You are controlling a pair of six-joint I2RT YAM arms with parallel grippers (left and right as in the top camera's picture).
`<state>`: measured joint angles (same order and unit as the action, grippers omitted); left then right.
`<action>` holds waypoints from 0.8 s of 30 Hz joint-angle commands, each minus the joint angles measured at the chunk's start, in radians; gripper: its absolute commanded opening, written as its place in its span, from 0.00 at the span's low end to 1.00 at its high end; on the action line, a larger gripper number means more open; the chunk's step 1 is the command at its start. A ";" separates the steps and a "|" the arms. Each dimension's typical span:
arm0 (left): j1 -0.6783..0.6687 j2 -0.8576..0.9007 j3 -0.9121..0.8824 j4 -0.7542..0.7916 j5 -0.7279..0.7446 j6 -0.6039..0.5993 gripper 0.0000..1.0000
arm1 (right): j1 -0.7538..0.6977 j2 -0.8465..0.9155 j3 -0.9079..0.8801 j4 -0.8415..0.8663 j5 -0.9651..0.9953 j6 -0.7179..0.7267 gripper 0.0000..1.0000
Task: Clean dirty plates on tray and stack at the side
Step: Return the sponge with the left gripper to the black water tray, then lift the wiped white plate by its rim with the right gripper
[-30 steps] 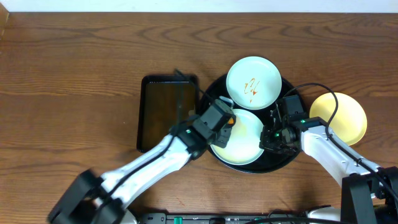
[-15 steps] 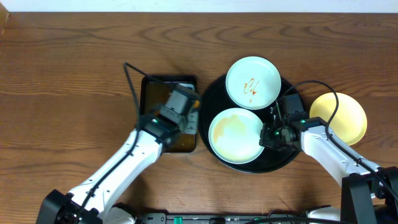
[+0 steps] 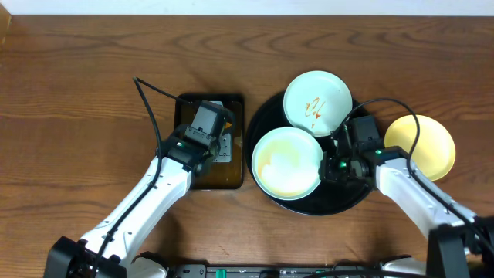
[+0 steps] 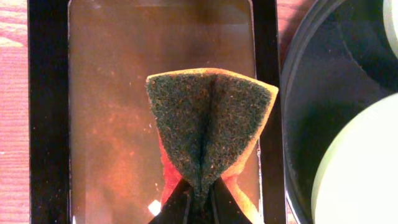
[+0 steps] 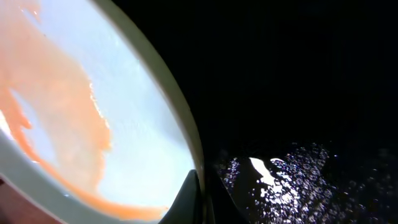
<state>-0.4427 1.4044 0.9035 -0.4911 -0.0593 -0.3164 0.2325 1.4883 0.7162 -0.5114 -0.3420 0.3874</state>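
Observation:
The black round tray [image 3: 351, 199] holds two mint-green plates. The far plate [image 3: 317, 103] has orange sauce squiggles. The near plate [image 3: 286, 161] is smeared pale orange and tilted up at its right edge. My right gripper [image 3: 330, 166] is shut on that plate's rim [image 5: 186, 134]; the smear shows in the right wrist view [image 5: 56, 93]. A pale yellow plate [image 3: 426, 147] lies on the wood tabletop right of the tray. My left gripper [image 3: 218, 147] is shut on a folded sponge [image 4: 208, 127], dark green with orange backing, over the rectangular tray [image 4: 112, 93].
The dark rectangular tray [image 3: 185, 166] sits left of the round tray, its rim close to it [image 4: 268, 93]. Black cables loop over both arms. Brown wood tabletop [image 3: 93, 93] extends to the left and far side.
My left gripper carried the sponge from the near plate leftward to the rectangular tray. The near plate shifted left and its right edge rose in my right gripper.

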 commanded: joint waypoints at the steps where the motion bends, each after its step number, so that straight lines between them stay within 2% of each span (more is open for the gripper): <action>1: 0.004 -0.013 -0.006 -0.002 -0.016 0.009 0.08 | -0.005 -0.085 0.006 -0.005 0.061 -0.029 0.01; 13: 0.004 -0.013 -0.006 -0.002 -0.016 0.009 0.08 | -0.005 -0.289 0.009 -0.091 0.402 -0.029 0.01; 24: 0.004 -0.010 -0.006 0.002 -0.017 0.010 0.08 | -0.001 -0.385 0.068 -0.148 0.580 -0.103 0.01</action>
<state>-0.4427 1.4044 0.9035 -0.4904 -0.0597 -0.3164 0.2325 1.1202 0.7273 -0.6388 0.1490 0.3271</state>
